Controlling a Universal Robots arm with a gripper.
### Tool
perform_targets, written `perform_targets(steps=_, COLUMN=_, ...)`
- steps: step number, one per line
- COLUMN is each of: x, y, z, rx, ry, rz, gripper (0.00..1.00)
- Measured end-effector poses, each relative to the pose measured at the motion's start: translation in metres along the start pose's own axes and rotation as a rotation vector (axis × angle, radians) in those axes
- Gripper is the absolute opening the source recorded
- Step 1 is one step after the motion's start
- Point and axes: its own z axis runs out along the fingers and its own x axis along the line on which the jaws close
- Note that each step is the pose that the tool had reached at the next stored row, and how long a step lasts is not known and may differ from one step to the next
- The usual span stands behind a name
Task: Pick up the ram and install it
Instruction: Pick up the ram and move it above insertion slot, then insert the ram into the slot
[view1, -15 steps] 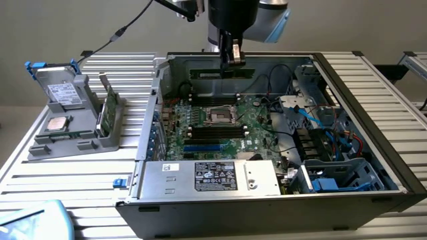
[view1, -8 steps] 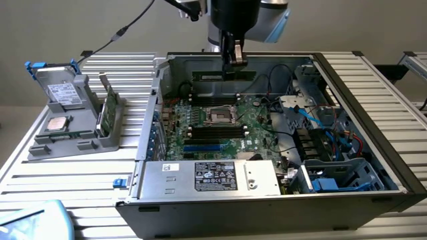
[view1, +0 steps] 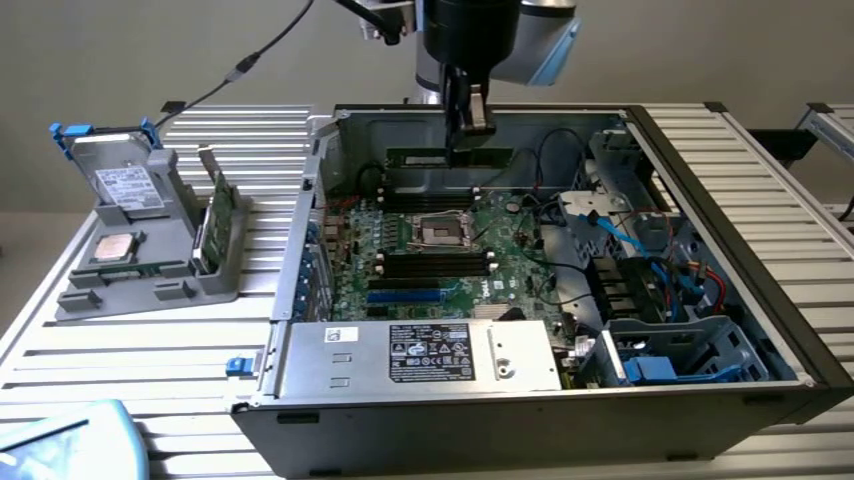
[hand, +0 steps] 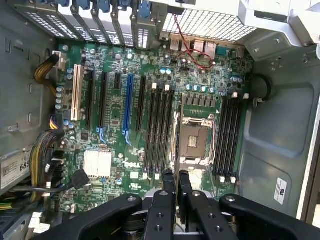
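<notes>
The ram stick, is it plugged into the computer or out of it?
Out. The gripper holds the ram above the motherboard, and the long black slots look empty.

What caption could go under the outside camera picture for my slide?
The gripper holds the ram over the motherboard inside the open computer case.

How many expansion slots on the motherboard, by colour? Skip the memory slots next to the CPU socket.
White slot: 1
Blue slot: 1
Black slots: 4, one of them short
Total: 6
</notes>
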Motion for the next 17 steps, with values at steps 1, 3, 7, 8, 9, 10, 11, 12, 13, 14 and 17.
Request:
perform_targets(steps=1, x=-0.001, y=0.0, z=0.0014, rx=0.0, ry=0.0013, rz=0.001, gripper=0.15)
perform_targets(steps=3, x=-0.002, y=-0.0001, z=0.0042, rx=0.0, ry=0.0039, rz=0.004, gripper=0.15)
perform_targets(steps=7, x=-0.004, y=-0.0002, z=0.01, rx=0.0002, ry=0.0089, rz=0.01, gripper=0.15)
perform_targets(steps=8, x=-0.004, y=-0.0002, z=0.0116, rx=0.0003, ry=0.0099, rz=0.011, gripper=0.15)
perform_targets(steps=9, x=-0.005, y=-0.0002, z=0.0131, rx=0.0002, ry=0.0108, rz=0.012, gripper=0.15)
perform_targets(steps=10, x=-0.006, y=-0.0003, z=0.0149, rx=0.0004, ry=0.0109, rz=0.013, gripper=0.15)
perform_targets(steps=11, x=-0.006, y=-0.0003, z=0.0151, rx=0.0003, ry=0.0107, rz=0.013, gripper=0.15)
perform_targets(steps=12, x=-0.006, y=-0.0003, z=0.0151, rx=0.0003, ry=0.0106, rz=0.013, gripper=0.15)
perform_targets(steps=13, x=-0.006, y=-0.0003, z=0.0151, rx=0.0004, ry=0.0107, rz=0.012, gripper=0.15)
perform_targets(steps=14, x=-0.006, y=-0.0003, z=0.0151, rx=0.0003, ry=0.0107, rz=0.012, gripper=0.15)
perform_targets(steps=17, x=-0.006, y=-0.0003, z=0.0151, rx=0.0003, ry=0.0107, rz=0.012, gripper=0.15)
